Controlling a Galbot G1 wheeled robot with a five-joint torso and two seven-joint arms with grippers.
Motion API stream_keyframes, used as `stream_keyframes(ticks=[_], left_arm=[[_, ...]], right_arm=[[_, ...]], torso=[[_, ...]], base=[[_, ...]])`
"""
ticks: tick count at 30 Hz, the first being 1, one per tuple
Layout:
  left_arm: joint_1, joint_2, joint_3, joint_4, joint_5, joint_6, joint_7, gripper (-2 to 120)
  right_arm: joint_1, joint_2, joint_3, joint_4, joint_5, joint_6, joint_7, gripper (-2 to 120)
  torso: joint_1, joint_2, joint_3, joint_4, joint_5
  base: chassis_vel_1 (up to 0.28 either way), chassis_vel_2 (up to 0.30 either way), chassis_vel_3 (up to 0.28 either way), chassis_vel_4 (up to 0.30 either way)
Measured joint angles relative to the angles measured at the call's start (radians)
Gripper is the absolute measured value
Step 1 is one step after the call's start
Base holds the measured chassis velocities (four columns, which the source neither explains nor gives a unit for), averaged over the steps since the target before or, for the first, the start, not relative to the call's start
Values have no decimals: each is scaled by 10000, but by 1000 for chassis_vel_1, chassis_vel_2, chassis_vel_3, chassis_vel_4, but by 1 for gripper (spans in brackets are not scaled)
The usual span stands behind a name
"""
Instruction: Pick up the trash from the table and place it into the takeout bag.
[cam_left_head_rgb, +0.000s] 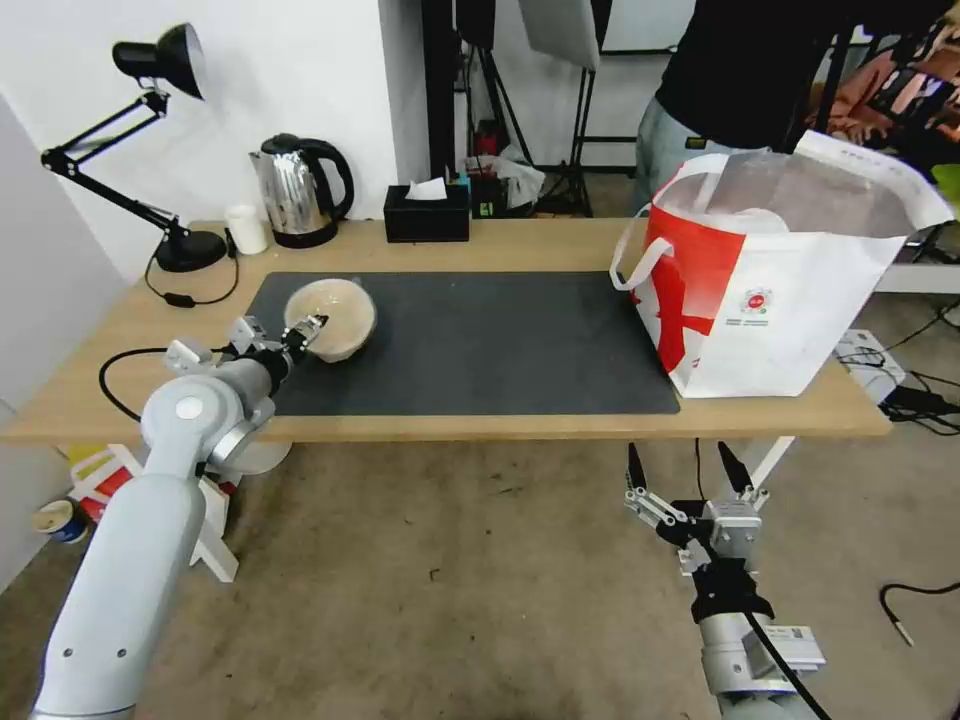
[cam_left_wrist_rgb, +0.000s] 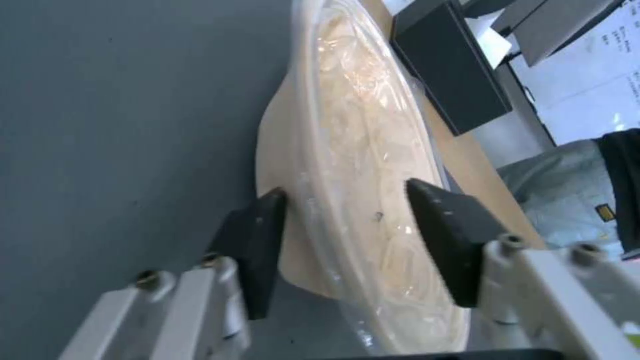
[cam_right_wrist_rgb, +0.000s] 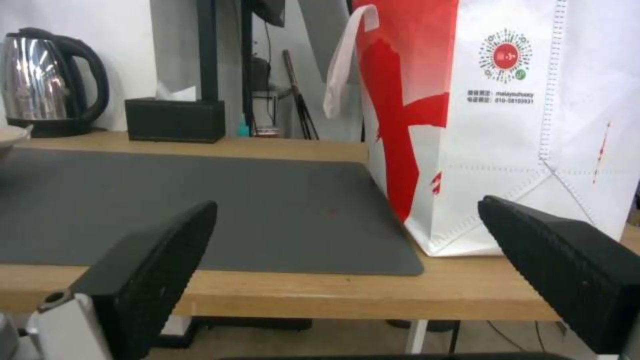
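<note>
The round beige bowl (cam_left_head_rgb: 338, 318) sits tilted on the left part of the dark grey mat (cam_left_head_rgb: 500, 340) on the table (cam_left_head_rgb: 540, 243). My left gripper (cam_left_head_rgb: 303, 331) is open around its near rim. In the left wrist view one black finger (cam_left_wrist_rgb: 257, 250) is by the outer wall of the bowl (cam_left_wrist_rgb: 353, 125) and the other lies inside over its clear film lining. The takeout bag (cam_left_head_rgb: 790, 300) stands open at the table's right end, with its red panel facing the mat. My right gripper (cam_left_head_rgb: 685, 470) hangs open below the table's front edge, facing the bag (cam_right_wrist_rgb: 507, 125).
Along the back edge stand a black desk lamp (cam_left_head_rgb: 160, 150), a small white cup (cam_left_head_rgb: 246, 228), a steel kettle (cam_left_head_rgb: 298, 190) and a black tissue box (cam_left_head_rgb: 427, 213). A person stands behind the bag. Cables lie on the floor at the right.
</note>
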Motion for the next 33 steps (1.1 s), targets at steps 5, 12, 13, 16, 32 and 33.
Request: stream_keyframes(ticks=[5,12,13,16,32,33], left_arm=[[0,30,-2,-18,15,-11,0,30],[3,79,-20,-79,17,-31,0,1],[3,79,-20,-79,17,-31,0,1],[10,91,-33,-84,18,-48,2,0],[24,380,-91,-477,-158,-294,352,0],[-51,459,-91,-574,-247,-328,398,0]], right_arm=[[0,0,0,0,0,0,0,100],[0,0,0,0,0,0,0,100],[0,0,0,0,0,0,0,100],[0,0,0,-1,0,0,0,100],[0,0,0,0,0,0,0,100],[0,0,0,0,0,0,0,100]], torso=[[0,0,0,0,-1],[0,0,0,0,0],[0,0,0,0,0],[0,0,0,0,-1],[-2,0,0,1,-1],[-2,0,0,0,1]], base=[[0,0,0,0],[0,0,0,0],[0,0,0,0],[0,0,0,0],[0,0,0,0],[0,0,0,0]])
